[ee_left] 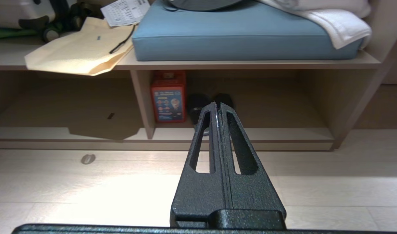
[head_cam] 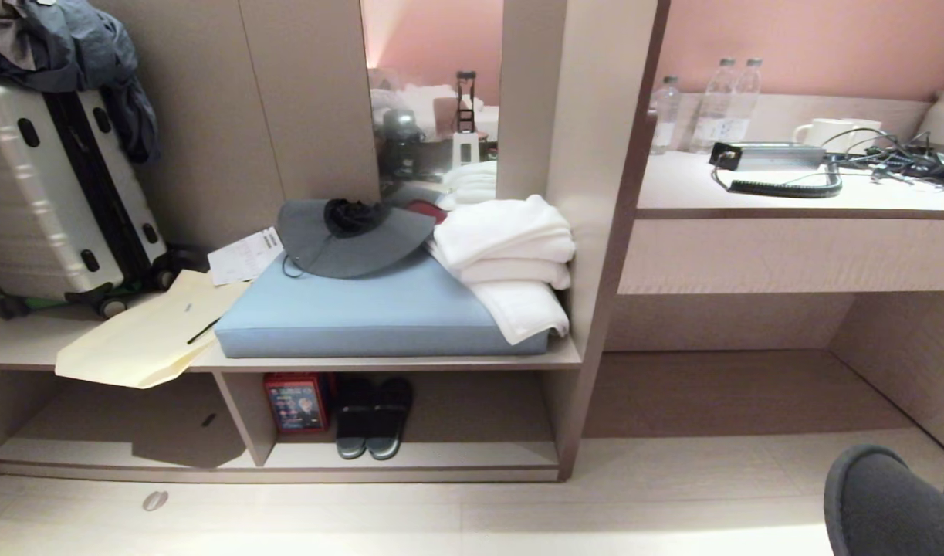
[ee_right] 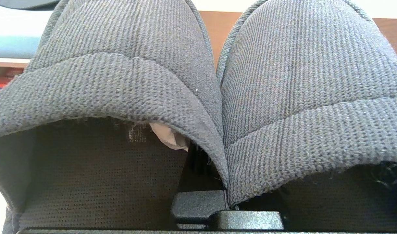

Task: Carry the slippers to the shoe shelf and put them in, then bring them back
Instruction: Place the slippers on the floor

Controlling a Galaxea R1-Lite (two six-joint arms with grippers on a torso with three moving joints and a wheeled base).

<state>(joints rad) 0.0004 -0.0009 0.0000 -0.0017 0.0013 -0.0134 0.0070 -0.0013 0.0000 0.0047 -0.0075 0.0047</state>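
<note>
The slippers point(ee_right: 120, 65), a dark grey knitted pair, fill the right wrist view side by side with toes pointing away. A small white tag point(ee_right: 167, 136) shows inside one. My right gripper point(ee_right: 214, 208) is shut on their two touching inner walls, and its fingertips are hidden in the fabric. In the head view the slippers point(head_cam: 881, 502) show at the lower right corner, above the floor. The shoe shelf point(head_cam: 472, 455) is the low open compartment ahead, to the left of them. My left gripper point(ee_left: 217, 104) is shut and empty, pointing at that shoe shelf point(ee_left: 266, 135).
A chunkier black pair point(head_cam: 373, 417) and a red box point(head_cam: 296, 401) stand in the shelf's left part. Above lie a blue cushion point(head_cam: 379, 313), white towels point(head_cam: 510, 255), a grey hat point(head_cam: 348, 235), a paper bag point(head_cam: 147, 332) and a suitcase point(head_cam: 55, 193). A desk point(head_cam: 788, 197) with bottles and cables is at right.
</note>
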